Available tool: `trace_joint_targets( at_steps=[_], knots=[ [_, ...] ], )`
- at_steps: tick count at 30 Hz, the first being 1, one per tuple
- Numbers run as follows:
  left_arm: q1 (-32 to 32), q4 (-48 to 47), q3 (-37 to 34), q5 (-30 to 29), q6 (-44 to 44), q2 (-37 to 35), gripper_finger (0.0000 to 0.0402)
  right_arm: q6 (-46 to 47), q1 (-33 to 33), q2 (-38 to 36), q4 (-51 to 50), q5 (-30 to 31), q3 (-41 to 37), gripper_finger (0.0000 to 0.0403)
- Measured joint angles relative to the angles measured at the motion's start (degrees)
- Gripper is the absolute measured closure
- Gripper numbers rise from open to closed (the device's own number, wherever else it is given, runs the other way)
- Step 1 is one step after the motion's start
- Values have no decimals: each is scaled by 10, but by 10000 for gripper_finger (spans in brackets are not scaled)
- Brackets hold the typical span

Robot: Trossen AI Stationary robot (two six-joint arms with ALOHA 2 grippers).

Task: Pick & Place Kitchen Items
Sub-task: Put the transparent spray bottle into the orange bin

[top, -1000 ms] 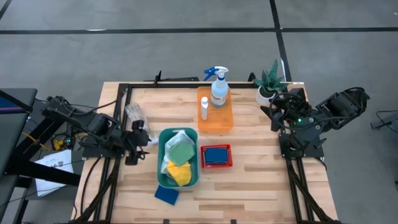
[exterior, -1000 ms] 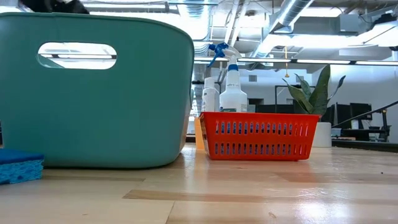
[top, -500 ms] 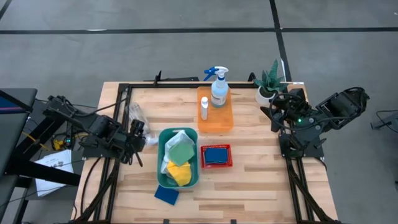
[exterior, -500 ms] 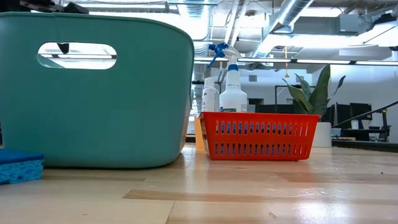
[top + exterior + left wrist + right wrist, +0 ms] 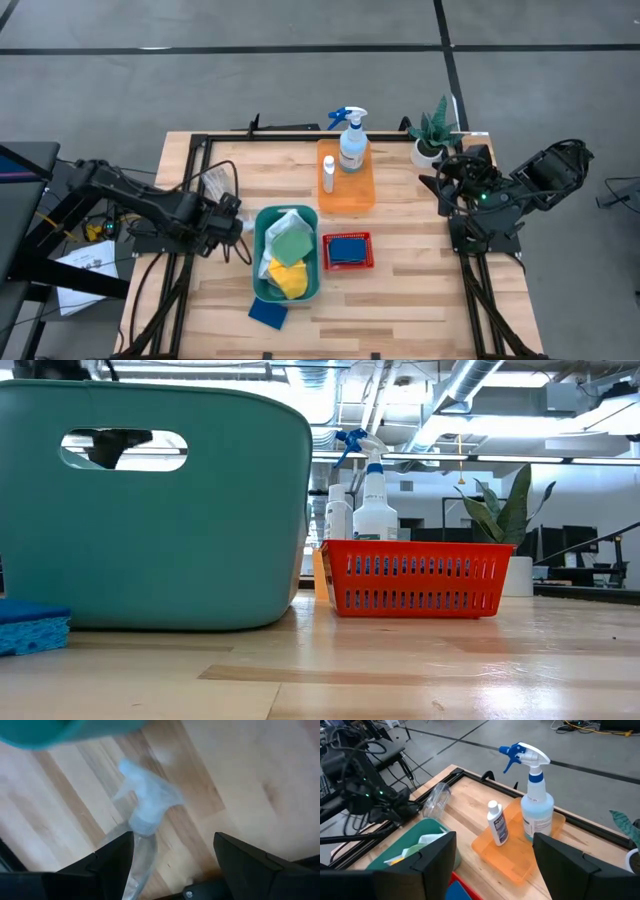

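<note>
The clear bottle [image 5: 142, 805] lies on its side on the table, just beside the bin [image 5: 258, 250], at the bin's left far corner. It looks empty, so I judge it light, thin-walled and smooth. It can roll away or slip when it is pushed. The best hold is probably across the round body just below the neck, because the trigger head is narrow and uneven.

The left gripper [image 5: 173, 836] hovers over it with the fingers spread wide and nothing between them. The bottle is not yet grasped.

The left wrist view shows the trigger head and neck. The high view gives only a pale patch there. In the low view the bin hides the bottle completely.

The right gripper [image 5: 495, 837], also spread and empty, waits well to the right of the bin.
</note>
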Motion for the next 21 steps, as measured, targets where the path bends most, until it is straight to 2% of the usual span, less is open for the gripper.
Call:
trace_joint_targets(
  at_steps=[10,21],
  knots=[
    [72,104,-95,-1,75,-4,132,0,0,0,9,0,0,148],
    [158,182,-141,13,149,-5,132,1,0,0,17,-1,0,148]
  ],
)
